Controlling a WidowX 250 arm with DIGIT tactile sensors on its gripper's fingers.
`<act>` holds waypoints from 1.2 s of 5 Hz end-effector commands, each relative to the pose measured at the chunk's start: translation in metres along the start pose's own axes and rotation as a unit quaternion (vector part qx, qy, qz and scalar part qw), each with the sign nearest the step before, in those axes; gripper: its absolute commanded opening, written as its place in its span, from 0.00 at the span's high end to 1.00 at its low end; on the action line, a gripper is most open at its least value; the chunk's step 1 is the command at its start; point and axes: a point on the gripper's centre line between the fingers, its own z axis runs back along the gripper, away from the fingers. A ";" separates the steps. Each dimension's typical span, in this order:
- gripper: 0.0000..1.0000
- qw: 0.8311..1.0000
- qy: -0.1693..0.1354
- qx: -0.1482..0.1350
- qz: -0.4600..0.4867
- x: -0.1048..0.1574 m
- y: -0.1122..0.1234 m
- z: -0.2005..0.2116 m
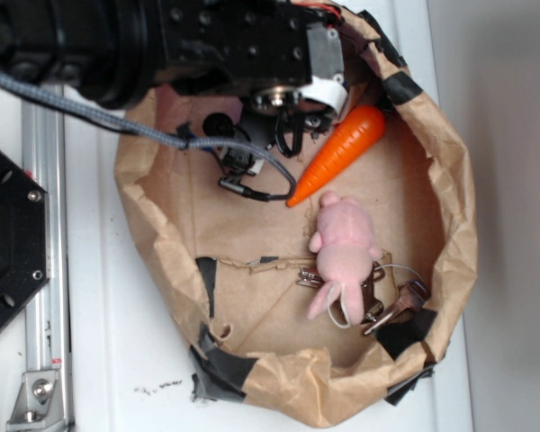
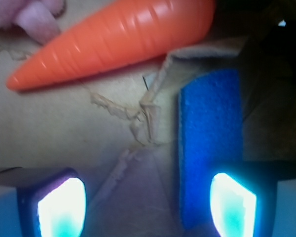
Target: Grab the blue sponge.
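Directly above blue sponge (image 2: 210,143): hand (image 2: 147,200)

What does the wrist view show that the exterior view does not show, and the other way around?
Only the wrist view shows the blue sponge, lying flat on the brown paper, with the gripper open; one fingertip is in front of the sponge's near end, the other over bare paper. In the exterior view the arm hides the sponge.

Only the exterior view shows the whole pink plush bunny, the metal items under and beside it, and the paper bag's rolled rim on the white table.

Both show the orange carrot and the creased paper floor.
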 end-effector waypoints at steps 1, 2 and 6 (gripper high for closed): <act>0.00 1.000 -0.017 -0.002 0.000 0.015 0.019 0.004; 0.00 1.000 0.002 -0.014 -0.013 0.021 0.011 -0.006; 0.00 0.997 0.016 -0.065 -0.041 0.010 0.004 -0.014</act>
